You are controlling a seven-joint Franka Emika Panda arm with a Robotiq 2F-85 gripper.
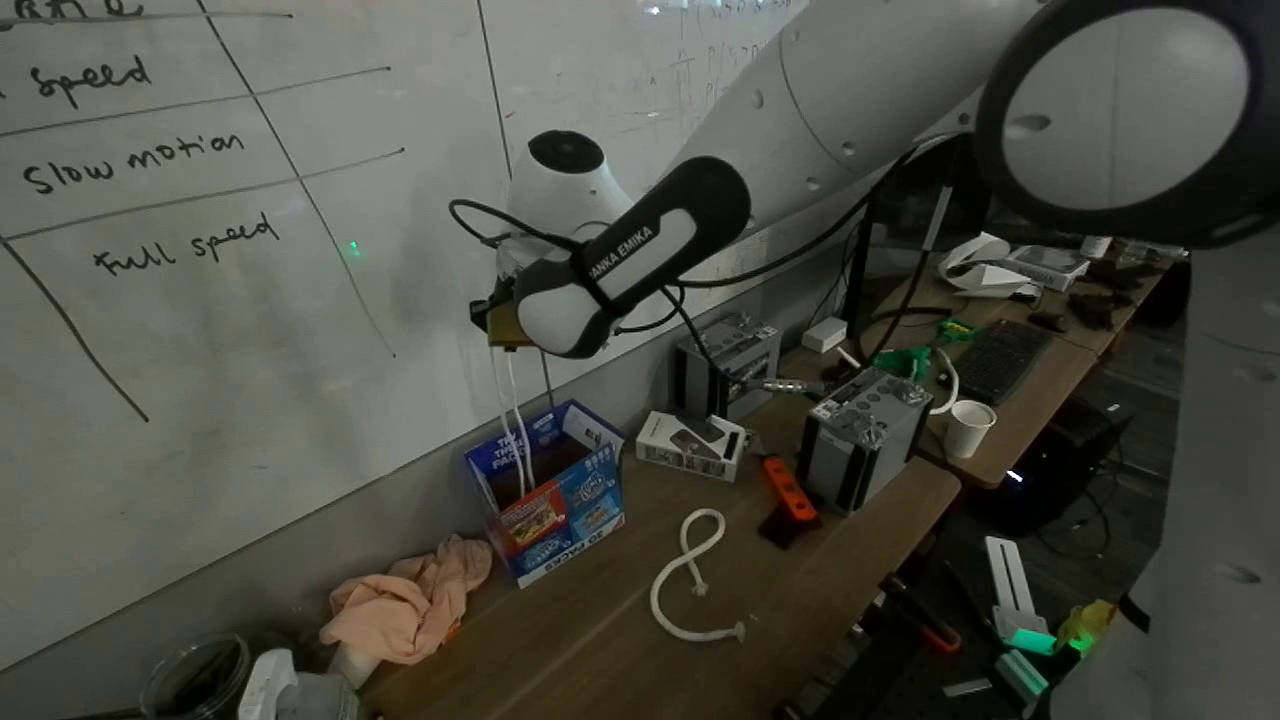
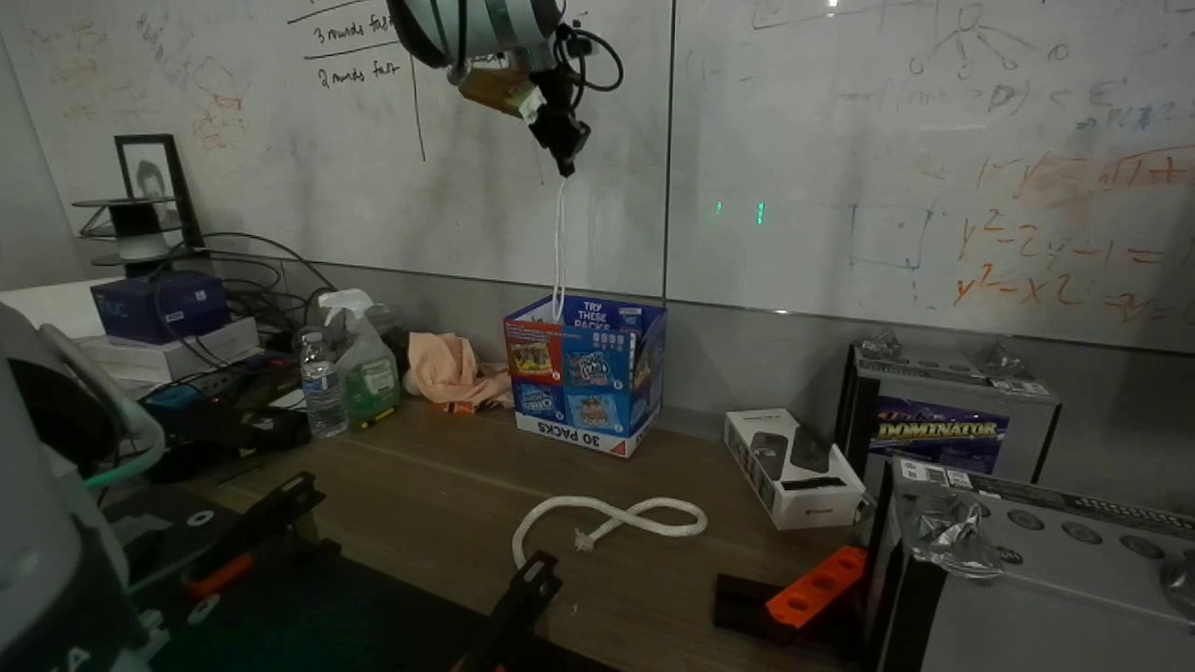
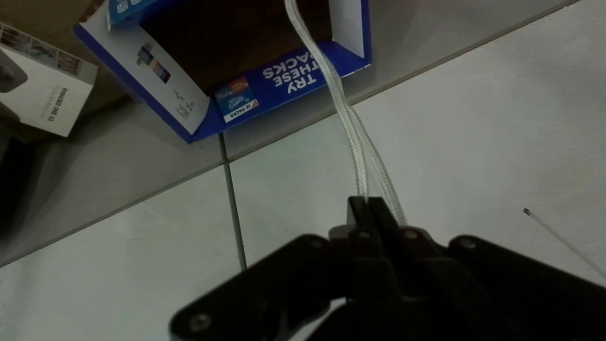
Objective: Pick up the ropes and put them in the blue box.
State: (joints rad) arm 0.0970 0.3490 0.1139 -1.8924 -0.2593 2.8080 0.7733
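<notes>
the loose rope (image 1: pixel 687 557) shows only in the exterior views, curled on the surface (image 1: pixel 600 625) in the lower middle of the frame. a white cup (image 1: pixel 969 430) stands at the right in an exterior view; only the wrist view makes the lettering on the white box (image 3: pixel 52 94), upper left, readable. the held rope (image 3: pixel 348 124) hangs doubled under the hand (image 3: pixel 368 199), its lower part inside the blue box (image 1: pixel 565 515), below the hand in both exterior views. the hand is narrow, its fingertips (image 3: pixel 358 210) pinching the held rope.
</notes>
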